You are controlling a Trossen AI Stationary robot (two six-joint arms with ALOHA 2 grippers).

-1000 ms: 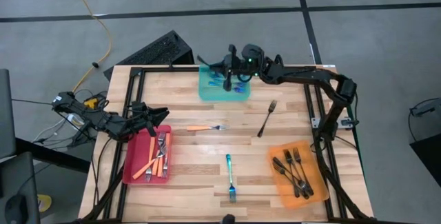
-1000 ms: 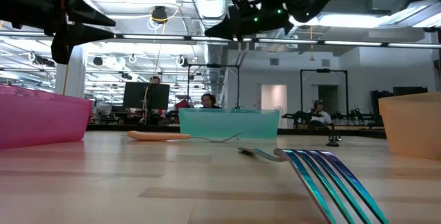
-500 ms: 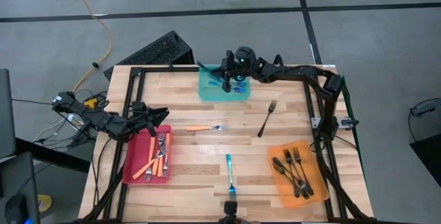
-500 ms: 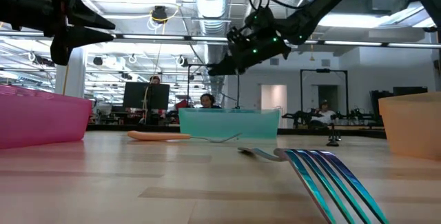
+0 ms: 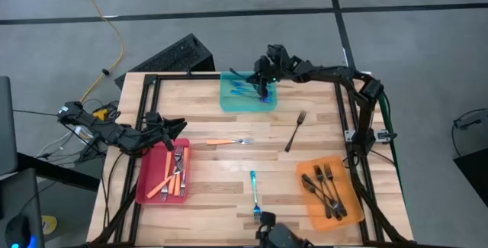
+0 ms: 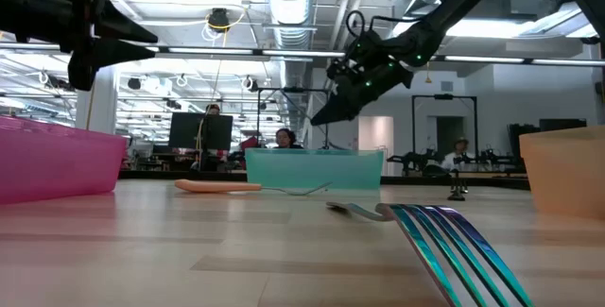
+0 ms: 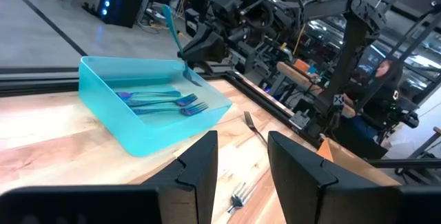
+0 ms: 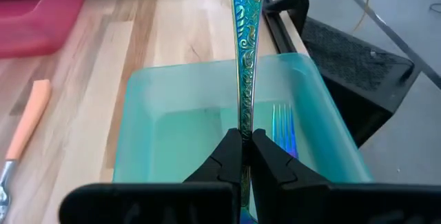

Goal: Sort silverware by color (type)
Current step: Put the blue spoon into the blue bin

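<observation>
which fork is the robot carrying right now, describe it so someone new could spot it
Start at the teal tray at the table's far edge. The right hand hangs just above it, shut on a blue fork that stands nearly upright over the tray. The other blue forks lie flat inside the tray, and another blue fork lies loose on the wood; this one is off the surface.

Table-level look across the forks and trays

Blue fork (image 6: pixel 452 244) fills lower right; teal tray (image 6: pixel 315 168) sits centre, pink tray (image 6: pixel 57 161) left, right gripper (image 6: pixel 321 116) above centre, pinched shut.
</observation>
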